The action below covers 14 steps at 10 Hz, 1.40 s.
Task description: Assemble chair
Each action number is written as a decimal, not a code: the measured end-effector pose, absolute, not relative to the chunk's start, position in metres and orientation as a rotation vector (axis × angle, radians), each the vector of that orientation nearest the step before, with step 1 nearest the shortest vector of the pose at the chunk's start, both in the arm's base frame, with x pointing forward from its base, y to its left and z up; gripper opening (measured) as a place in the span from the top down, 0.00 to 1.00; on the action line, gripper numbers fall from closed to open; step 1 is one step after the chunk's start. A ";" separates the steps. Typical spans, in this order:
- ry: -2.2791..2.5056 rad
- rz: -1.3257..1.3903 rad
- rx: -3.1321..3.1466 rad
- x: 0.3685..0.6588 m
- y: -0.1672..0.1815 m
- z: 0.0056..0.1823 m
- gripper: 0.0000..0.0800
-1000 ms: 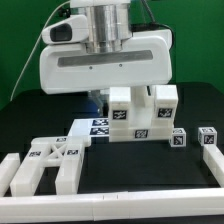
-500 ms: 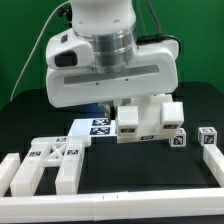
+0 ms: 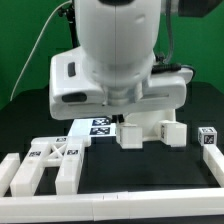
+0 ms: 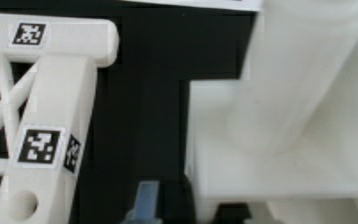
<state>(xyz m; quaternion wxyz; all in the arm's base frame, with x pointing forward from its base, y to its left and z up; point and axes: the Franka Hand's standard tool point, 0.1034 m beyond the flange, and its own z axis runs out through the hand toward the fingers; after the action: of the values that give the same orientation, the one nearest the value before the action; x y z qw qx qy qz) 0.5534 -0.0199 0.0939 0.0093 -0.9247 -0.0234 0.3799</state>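
Chair blocks [image 3: 150, 131] sit center-right in the exterior view, under the arm [image 3: 115, 50]. Gripper [image 4: 146, 203] jaws are nearly together on a chair part, so I'd guess it's tipping it over. Next needs more tipping, then lowering to the table.

No letters, numerals or brand names were legible in either view. Only black-and-white square tags [image 3: 100, 126] were recorded. Several were printed on the marker board [image 3: 84, 128]. Three were noted on the upper face of the lattice part [image 3: 55, 172], and three on the lattice part [image 4: 69, 60] in the wrist view. More than one was noted on the small cube [image 3: 208, 137] at the exterior view's right. The patterns were too coarse to be decoded
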 end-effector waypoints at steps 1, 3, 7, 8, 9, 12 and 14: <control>-0.066 1.300 -2.836 0.546 -0.020 0.092 0.96; -0.040 1.391 -2.797 0.549 -0.031 0.088 0.96; -0.004 1.427 -2.797 0.548 -0.036 0.060 0.96; 0.008 1.439 -2.795 0.546 -0.038 0.054 0.96; 0.011 1.445 -2.793 0.544 -0.040 0.048 0.96; 0.025 1.467 -2.779 0.538 -0.045 0.037 0.96; 0.038 1.483 -2.775 0.534 -0.045 0.030 0.96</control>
<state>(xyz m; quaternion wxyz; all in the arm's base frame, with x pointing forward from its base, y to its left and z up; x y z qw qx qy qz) 0.5344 -0.0454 0.0302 -0.0024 -0.8819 0.0120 0.4714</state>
